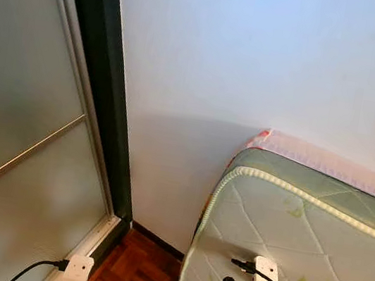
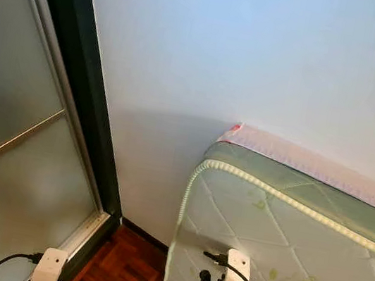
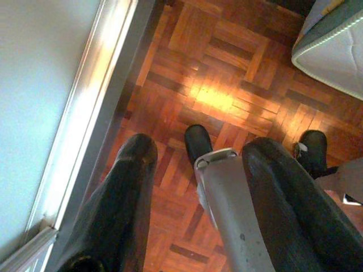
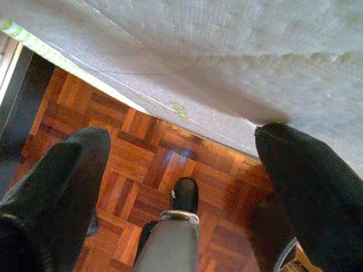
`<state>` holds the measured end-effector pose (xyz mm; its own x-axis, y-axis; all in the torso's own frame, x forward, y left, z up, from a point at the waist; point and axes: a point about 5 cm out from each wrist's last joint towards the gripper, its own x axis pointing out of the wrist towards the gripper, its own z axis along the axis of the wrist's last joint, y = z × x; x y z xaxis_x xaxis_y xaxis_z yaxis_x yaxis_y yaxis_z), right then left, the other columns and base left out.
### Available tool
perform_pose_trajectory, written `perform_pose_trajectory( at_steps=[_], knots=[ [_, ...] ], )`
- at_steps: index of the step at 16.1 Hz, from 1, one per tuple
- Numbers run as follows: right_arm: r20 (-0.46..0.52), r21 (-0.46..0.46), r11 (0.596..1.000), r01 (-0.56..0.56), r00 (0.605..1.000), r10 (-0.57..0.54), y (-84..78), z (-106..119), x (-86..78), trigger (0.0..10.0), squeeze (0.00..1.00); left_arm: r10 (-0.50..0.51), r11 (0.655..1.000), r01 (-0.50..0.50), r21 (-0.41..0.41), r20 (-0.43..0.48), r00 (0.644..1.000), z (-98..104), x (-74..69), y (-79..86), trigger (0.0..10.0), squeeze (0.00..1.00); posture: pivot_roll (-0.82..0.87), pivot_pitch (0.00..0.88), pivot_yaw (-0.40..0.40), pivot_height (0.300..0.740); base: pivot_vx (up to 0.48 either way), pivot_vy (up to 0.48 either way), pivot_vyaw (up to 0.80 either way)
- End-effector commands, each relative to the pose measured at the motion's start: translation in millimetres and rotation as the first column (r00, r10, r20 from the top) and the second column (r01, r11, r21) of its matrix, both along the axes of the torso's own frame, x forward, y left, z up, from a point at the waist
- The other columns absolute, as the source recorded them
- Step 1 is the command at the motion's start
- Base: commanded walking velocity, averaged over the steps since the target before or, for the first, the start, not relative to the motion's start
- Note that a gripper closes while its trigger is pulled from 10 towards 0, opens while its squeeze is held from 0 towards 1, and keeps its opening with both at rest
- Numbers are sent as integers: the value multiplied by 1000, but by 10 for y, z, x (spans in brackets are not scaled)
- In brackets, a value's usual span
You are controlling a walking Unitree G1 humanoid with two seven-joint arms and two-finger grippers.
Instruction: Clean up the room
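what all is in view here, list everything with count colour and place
mattress: 1, pale green and white quilted, stood on edge against the wall, robot's right
pink cover: 1, pink, along the mattress top edge
wall: 1, white, straight ahead
sliding door: 1, frosted grey with dark frame, robot's left
parquet floor: 1, reddish brown, below
left claw: 1, black fingers, open above the floor beside the door track
right claw: 1, black fingers, open, by the mattress

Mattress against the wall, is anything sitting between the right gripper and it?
Nothing visible does. In the right wrist view the right gripper is open and empty, pointing down at bare parquet floor, with the mattress right beside its fingers. The left gripper hangs open over the floor.
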<state>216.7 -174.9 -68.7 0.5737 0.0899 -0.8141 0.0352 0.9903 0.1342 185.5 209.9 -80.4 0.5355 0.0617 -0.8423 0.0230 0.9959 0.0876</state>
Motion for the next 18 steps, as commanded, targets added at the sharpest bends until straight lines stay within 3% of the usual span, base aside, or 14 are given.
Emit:
perform_pose_trajectory(
  at_steps=[1, 8, 18],
  knots=[
    [23, -16, 1000, -9, 1000, 10, -26, 51, 79, 10000, 0, 10, 1000, -10, 4, -9, 1000, 3, 0, 27, 10000, 0, -57, 0, -26, 740, 0, 0, 0],
    [33, -37, 999, 0, 999, 1, -42, 74, 117, 10000, 0, 3, 1000, -3, 10, -2, 1000, 19, 31, 28, 10000, 0, -45, 0, -24, 740, 0, 0, 0],
    [33, -28, 1000, -13, 999, 14, -27, 87, 139, 10000, 0, -16, 1000, 16, 12, -2, 1000, 31, 53, 33, 10000, 0, -50, 0, -16, 740, -258, 0, 0]
  ],
)
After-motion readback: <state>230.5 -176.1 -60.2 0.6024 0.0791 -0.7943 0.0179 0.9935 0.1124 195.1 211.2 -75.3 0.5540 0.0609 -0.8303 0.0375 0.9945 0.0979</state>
